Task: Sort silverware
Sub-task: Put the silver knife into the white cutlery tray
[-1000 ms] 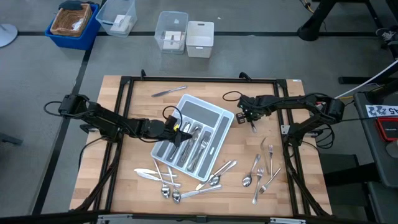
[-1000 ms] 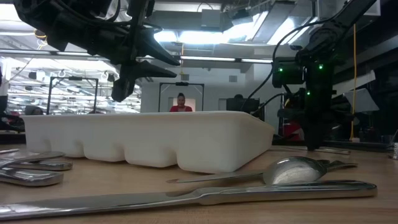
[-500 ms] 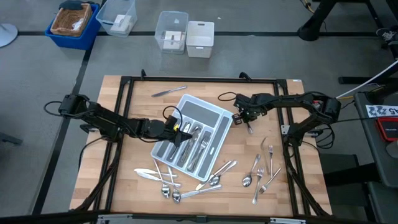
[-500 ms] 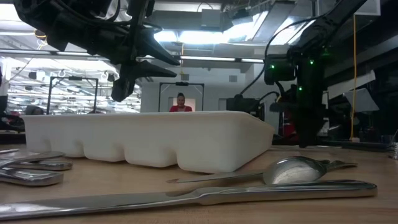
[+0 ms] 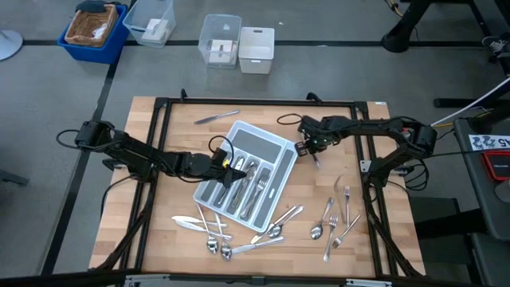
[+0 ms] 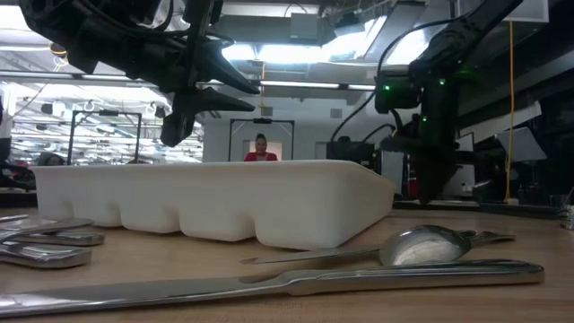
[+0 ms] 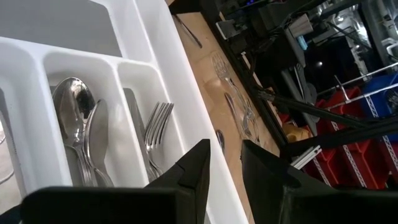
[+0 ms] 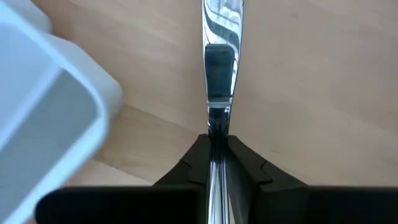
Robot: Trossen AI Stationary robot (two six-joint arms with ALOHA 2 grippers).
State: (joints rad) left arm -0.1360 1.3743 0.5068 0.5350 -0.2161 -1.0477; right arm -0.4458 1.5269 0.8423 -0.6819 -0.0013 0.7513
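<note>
The right claw (image 5: 307, 147) is pinched on a single slim piece of silverware (image 8: 219, 93); its wrist view shows the shiny handle clamped between the two dark fingers (image 8: 193, 163) and running straight out ahead over bare wood. Which end is fork, knife or spoon cannot be told. The piece hangs beside the corner of the light grey cutlery tray (image 5: 280, 156), whose rim (image 8: 56, 93) shows just to one side of the claw. So the step in hand looks like a carry: one utensil lifted off the counter (image 5: 358, 239) and brought to the tray.

Next, I judge, the right claw must bring the piece over the matching compartment, line it up lengthwise with the slot, lower and let go.

The left claw (image 5: 225, 170) waits above the tray with its fingers slightly apart, empty; beneath it lie spoons (image 7: 78, 118) and forks (image 7: 157, 124) already sorted. More silverware (image 5: 335, 219) is scattered on the counter, well away from both claws.

No brand, label or writing can be read.
</note>
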